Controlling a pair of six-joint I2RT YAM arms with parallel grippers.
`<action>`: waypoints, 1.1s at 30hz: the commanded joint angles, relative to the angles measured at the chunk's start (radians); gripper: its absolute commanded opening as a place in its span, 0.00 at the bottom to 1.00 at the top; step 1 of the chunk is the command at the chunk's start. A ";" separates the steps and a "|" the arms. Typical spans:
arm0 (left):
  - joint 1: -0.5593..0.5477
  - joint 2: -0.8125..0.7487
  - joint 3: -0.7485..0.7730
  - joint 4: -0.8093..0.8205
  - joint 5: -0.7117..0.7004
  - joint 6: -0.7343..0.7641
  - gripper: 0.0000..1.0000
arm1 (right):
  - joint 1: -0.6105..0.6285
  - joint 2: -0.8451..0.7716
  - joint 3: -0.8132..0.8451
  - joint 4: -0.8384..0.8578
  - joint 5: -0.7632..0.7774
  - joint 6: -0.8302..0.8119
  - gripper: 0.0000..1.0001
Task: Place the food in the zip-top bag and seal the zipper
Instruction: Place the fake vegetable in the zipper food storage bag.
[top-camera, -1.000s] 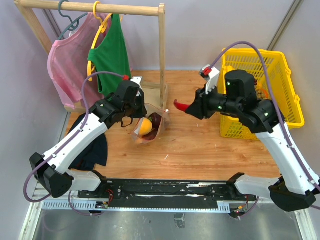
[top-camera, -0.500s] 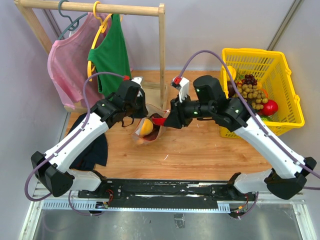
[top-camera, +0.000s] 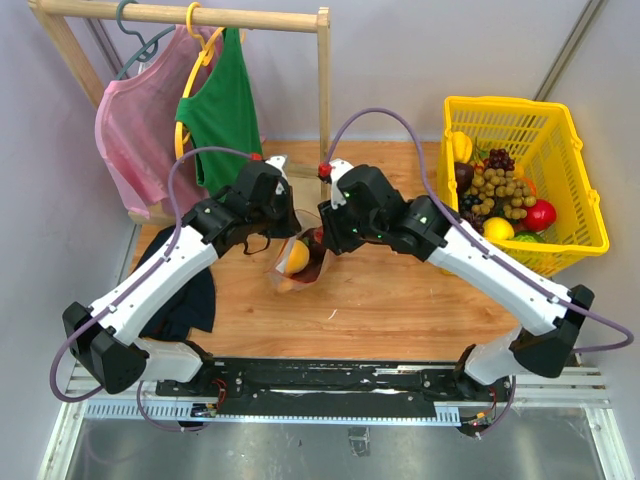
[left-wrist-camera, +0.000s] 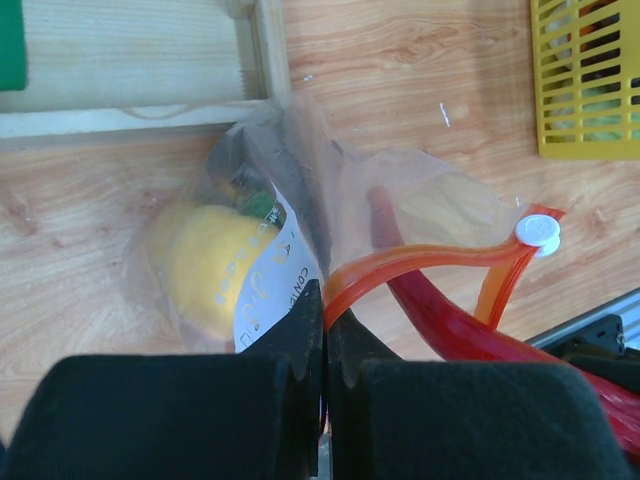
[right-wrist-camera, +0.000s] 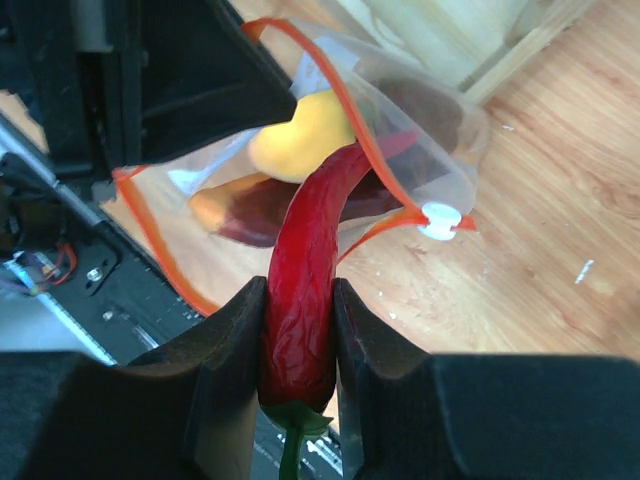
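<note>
Loading step: the right claw (right-wrist-camera: 300, 330) is clamped on the red pepper (right-wrist-camera: 303, 250), whose tip pokes into the mouth of the bag (left-wrist-camera: 440, 190) above the desk (top-camera: 400, 290). The left claw (left-wrist-camera: 323, 325) pinches the bag by its zipper (left-wrist-camera: 420, 258), holding it open. 1 yellow fruit (left-wrist-camera: 205, 265) lies inside. The next move calls for pushing deeper, then releasing.

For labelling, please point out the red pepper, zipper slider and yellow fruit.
red pepper (right-wrist-camera: 300, 290), right wrist view, its middle
zipper slider (right-wrist-camera: 441, 220), right wrist view, white face
yellow fruit (left-wrist-camera: 190, 262), left wrist view, its side
</note>
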 joint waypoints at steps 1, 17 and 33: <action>0.005 -0.008 -0.009 0.060 0.057 -0.029 0.00 | 0.057 0.069 0.070 -0.044 0.226 0.000 0.05; 0.003 -0.034 -0.061 0.112 0.144 -0.079 0.00 | 0.134 0.219 0.056 0.015 0.517 -0.016 0.15; 0.003 -0.042 -0.062 0.111 0.120 -0.092 0.00 | 0.134 0.155 -0.049 0.103 0.469 -0.046 0.61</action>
